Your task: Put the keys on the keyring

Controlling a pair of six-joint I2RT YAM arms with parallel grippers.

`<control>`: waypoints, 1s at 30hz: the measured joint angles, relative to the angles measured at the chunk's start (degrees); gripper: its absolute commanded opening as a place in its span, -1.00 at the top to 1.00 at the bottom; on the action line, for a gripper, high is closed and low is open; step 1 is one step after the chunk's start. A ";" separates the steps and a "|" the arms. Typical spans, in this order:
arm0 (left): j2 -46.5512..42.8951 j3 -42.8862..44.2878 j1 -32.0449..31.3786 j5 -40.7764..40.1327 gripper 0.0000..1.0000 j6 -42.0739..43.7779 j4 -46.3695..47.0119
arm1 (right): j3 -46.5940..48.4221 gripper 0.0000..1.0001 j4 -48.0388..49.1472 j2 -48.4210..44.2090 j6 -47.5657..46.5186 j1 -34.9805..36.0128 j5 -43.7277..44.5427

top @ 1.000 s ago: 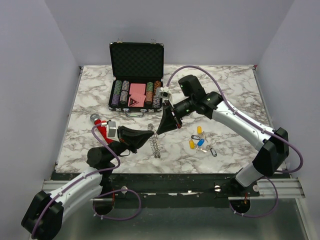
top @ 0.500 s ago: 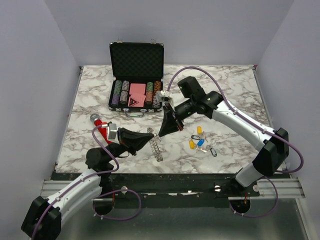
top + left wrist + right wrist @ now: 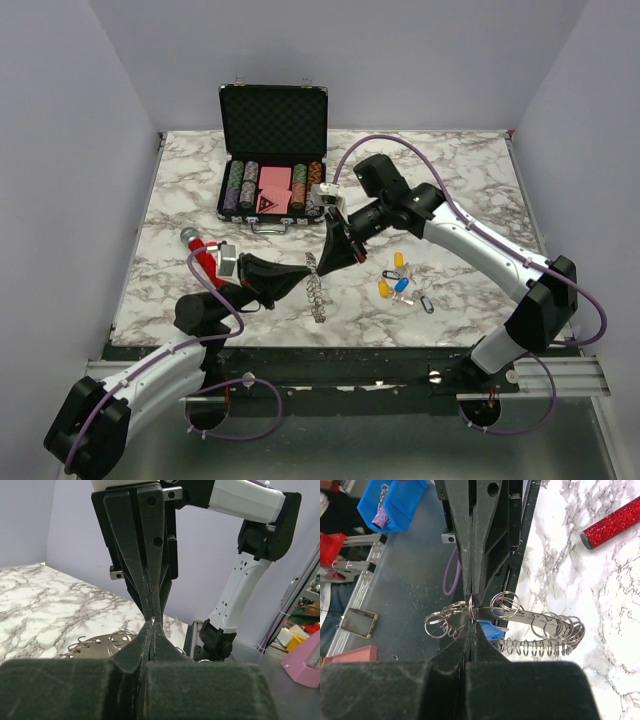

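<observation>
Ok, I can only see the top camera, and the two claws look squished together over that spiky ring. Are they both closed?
Observer: Yes. The left wrist view shows the left gripper and the right gripper both shut, meeting tip to tip.
Operator: Is there a key in there?
Observer: The right wrist view shows a blue key right beside the tips, next to the flat band of the keyring. I can't tell whether it's threaded on.
Operator: What are all the spiky bits?
Observer: Up close they're little split rings hanging along that metal band.
</observation>
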 measured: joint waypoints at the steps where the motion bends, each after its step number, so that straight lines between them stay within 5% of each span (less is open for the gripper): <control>1: 0.00 0.00 0.00 0.07 1.00 -0.02 0.15 | 0.00 0.92 0.04 0.00 0.13 0.02 0.00; 6: -0.55 0.00 0.00 0.22 1.00 0.00 0.31 | -0.20 0.82 0.09 0.00 0.15 0.26 0.02; 14: -2.40 0.00 0.02 0.24 1.00 0.26 -0.07 | -0.44 0.38 0.00 0.00 0.22 0.50 0.09; 30: -4.20 -0.09 0.02 0.66 1.00 0.66 -3.04 | 3.50 0.31 1.18 0.13 1.92 0.42 -1.05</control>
